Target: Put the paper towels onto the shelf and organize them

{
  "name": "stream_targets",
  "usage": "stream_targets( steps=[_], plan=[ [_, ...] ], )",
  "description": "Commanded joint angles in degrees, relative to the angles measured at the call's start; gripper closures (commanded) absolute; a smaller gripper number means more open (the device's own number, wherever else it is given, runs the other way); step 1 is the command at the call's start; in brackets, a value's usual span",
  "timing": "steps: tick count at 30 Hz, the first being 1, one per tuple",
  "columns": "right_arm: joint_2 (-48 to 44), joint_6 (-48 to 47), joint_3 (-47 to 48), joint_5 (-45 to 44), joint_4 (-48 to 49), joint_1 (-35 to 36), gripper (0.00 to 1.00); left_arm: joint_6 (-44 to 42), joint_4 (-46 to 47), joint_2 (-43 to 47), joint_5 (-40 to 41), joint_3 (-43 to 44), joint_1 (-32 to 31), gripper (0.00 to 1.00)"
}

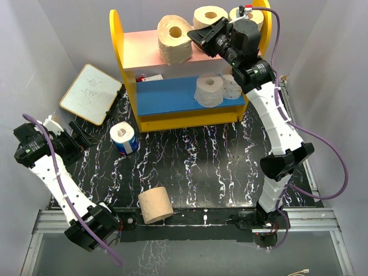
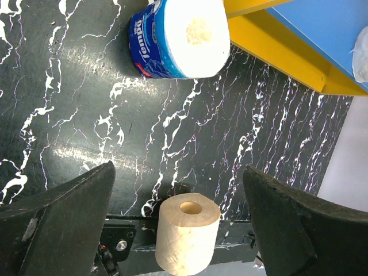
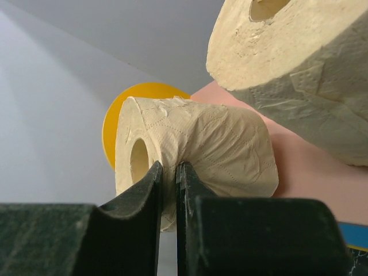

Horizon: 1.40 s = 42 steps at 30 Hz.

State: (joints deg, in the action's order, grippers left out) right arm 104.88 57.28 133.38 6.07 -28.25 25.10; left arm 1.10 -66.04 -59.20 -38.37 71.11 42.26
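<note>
R gripper (image 3: 175, 168) is up at the shelf (image 1: 117, 34), over the pink board (image 3: 310, 184). Jaws nearly shut, only a thin slit, the edge of a tan roll pinched between them. Tips are right at that roll (image 3: 218, 149), which stands on end just ahead, core facing up. Prob. closed on the edge to set that roll in place. 2nd tan roll (image 3: 299, 75) stands close above-right of the fingers, so there's little room to open here. 3rd tan roll (image 1: 259, 17) is behind the wrist.

Two white rolls (image 1: 209, 90) sit on the blue board (image 1: 167, 95), below R gripper. Small ones low and big ones up top looks like the sorting plan.

L gripper (image 2: 178, 170) hangs wide open and empty over the table (image 2: 69, 103). Blue-wrap roll (image 2: 178, 37) stands well ahead of it. Loose tan roll (image 2: 187, 236) lies on its side between and just below the fingers, untouched. Those two are not yet shelved, so roughly 5 of 7 done. The wide opening suits the tan roll's girth for a next pick.
</note>
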Motion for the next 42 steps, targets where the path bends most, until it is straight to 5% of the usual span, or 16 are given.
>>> stream_targets(
  steps=[1,5,9,13,15,22,24,27,28,34,36,38,40,42],
  plan=[
    [-0.5,1.5,3.2,-1.4,7.0,-0.1,1.00,0.0,-0.7,0.0,-1.0,-0.1,0.4,0.08],
    [-0.5,1.3,3.4,-2.1,6.9,-0.1,0.97,0.0,-0.7,-0.2,-1.1,0.0,0.4,0.09],
    [-0.7,0.1,3.9,-3.2,6.9,-0.1,0.65,-0.1,-0.6,-0.2,-1.3,-0.2,0.3,0.08],
    [-0.7,-1.6,4.8,-4.0,7.0,-0.1,0.12,-0.1,-0.4,0.1,-1.3,-0.4,0.3,0.08],
    [-0.9,-2.4,5.2,-4.0,7.2,-0.1,0.03,-0.1,-0.4,0.2,-1.3,-0.5,0.4,0.08],
    [-3.8,-9.0,4.6,5.5,5.9,-0.1,0.01,-0.1,-0.4,0.5,-1.4,-0.6,0.4,0.08],
    [-6.1,-19.3,1.9,16.3,6.2,-0.1,0.02,0.0,-0.4,0.7,-1.3,-0.5,0.4,0.09],
    [-10.5,-50.7,-5.8,50.6,2.2,-0.1,0.02,0.0,-0.5,1.1,-1.2,-0.5,0.4,0.08],
    [-12.1,-55.6,-8.9,55.9,-2.1,-0.1,0.02,0.0,-0.6,1.2,-1.2,-0.4,0.4,0.09],
    [-19.6,-65.4,-32.9,64.7,-10.2,0.4,0.02,-0.6,-1.0,0.5,-2.2,0.2,0.4,0.09],
    [-19.0,-77.1,-33.2,53.9,-22.0,7.4,0.02,-0.7,-1.4,0.1,-2.8,0.7,0.4,0.09],
    [-19.2,-85.7,-36.9,30.3,-28.1,23.1,0.02,-1.1,-1.6,-0.2,-3.9,0.8,0.3,0.09],
    [-21.3,-87.7,-49.7,9.1,-21.4,34.4,0.02,-1.3,-1.7,-0.5,-4.5,0.8,0.3,0.09],
    [-22.2,-88.7,-57.5,-3.0,-14.0,37.8,0.02,-1.2,-1.5,-0.7,-4.0,0.7,0.3,0.10]
  ],
)
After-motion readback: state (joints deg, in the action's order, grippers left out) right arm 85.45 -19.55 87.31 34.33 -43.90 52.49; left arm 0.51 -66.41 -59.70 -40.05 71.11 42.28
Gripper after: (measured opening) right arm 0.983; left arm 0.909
